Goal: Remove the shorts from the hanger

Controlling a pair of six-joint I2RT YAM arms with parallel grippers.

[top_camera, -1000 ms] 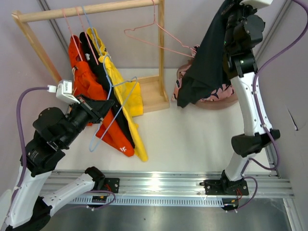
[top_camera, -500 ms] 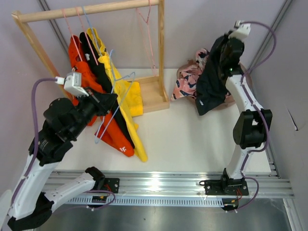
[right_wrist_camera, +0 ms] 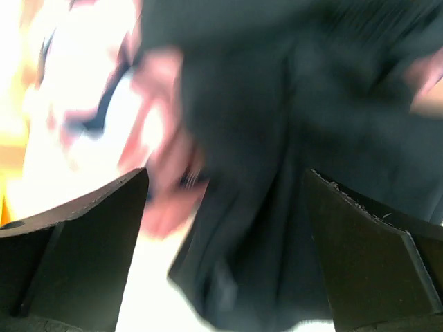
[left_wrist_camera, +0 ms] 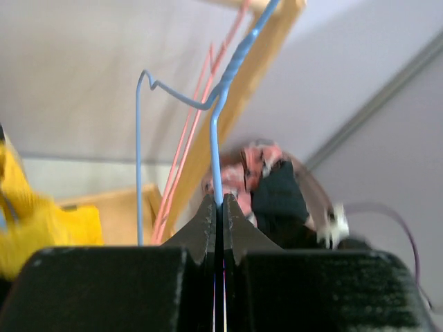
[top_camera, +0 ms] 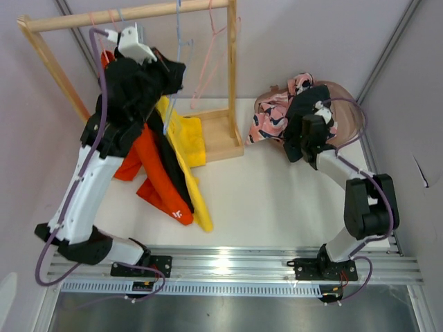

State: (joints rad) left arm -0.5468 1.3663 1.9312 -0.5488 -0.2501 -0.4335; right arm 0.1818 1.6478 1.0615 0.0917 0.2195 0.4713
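My left gripper (top_camera: 176, 73) is raised by the wooden rack and shut on the wire of an empty blue hanger (top_camera: 178, 43), (left_wrist_camera: 217, 138), pinched at my fingertips (left_wrist_camera: 221, 205). Orange shorts (top_camera: 156, 185), black shorts (top_camera: 168, 163) and yellow shorts (top_camera: 187, 138) hang and trail onto the table below it. At the right, another pair of black shorts (top_camera: 304, 105), (right_wrist_camera: 277, 173) lies on pink floral shorts (top_camera: 273, 114), (right_wrist_camera: 104, 104). My right gripper (top_camera: 304, 131), (right_wrist_camera: 227, 176) is open just above them, with nothing in its jaws.
The wooden rack's rod (top_camera: 124, 15) and right post (top_camera: 232, 76) stand at the back left, with an empty pink hanger (top_camera: 208, 62), (left_wrist_camera: 190, 138) on the rod. A pink round basket (top_camera: 349, 104) holds the pile at the back right.
My left arm has swung the blue hanger up from the hanging clothes to the rod. My right arm came down with the black shorts, laid them on the floral pile and opened.
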